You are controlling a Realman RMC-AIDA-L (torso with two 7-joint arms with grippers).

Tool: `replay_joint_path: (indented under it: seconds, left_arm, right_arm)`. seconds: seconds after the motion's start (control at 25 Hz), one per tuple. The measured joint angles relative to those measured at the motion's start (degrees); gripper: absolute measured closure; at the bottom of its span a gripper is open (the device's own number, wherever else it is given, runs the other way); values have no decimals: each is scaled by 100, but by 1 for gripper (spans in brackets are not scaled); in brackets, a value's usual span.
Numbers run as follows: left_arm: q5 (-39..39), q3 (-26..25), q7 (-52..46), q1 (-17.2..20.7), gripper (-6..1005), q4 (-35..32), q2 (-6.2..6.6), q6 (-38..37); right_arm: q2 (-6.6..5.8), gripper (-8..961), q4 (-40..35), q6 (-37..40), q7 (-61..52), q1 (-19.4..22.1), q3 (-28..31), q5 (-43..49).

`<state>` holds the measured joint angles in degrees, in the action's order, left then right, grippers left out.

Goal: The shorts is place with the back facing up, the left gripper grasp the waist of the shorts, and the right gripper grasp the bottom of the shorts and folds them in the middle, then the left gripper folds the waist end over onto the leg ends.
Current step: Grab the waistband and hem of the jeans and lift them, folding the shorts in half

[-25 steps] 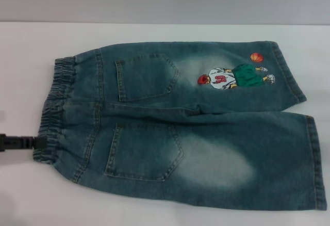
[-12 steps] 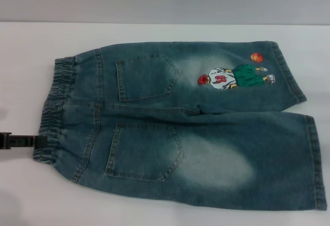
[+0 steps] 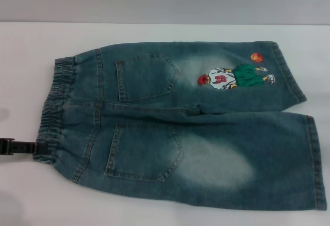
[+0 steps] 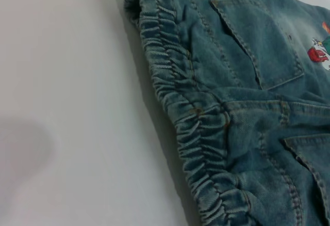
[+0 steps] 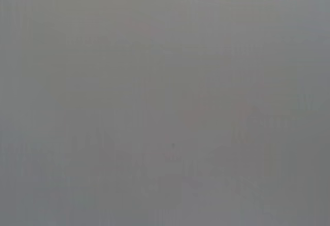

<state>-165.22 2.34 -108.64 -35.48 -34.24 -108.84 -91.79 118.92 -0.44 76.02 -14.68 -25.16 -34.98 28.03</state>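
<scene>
Blue-green denim shorts [image 3: 180, 125] lie flat, back up, on a white table [image 3: 31, 50], with the gathered waist [image 3: 51, 112] toward the robot's left and the two leg ends [image 3: 304, 128] toward its right. The likeliest slip from here is a thin grasp: the left gripper [image 3: 37, 146] meets only the near corner of the waist, so a lift could drag that corner alone, bunch the elastic, or pull free. It could also skew the shorts before the middle fold is made. The gripper comes in low from the left edge as a dark bar, its tip touching the waist's edge. From the head view I cannot tell how wide it stands or whether it has cloth clamped. The left wrist view shows only ruffled waist, back pockets, part of the printed figure and table. The right gripper is nowhere in sight; its wrist view is blank grey.
</scene>
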Motion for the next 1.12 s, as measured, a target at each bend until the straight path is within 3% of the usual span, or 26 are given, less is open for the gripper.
replay_joint_path:
  seconds: [1.12]
  left_arm:
    - [21,241,-70,-82,218,-2,-96,-34]
  right_arm:
    - [9,252,0,25,0,23,13,-15]
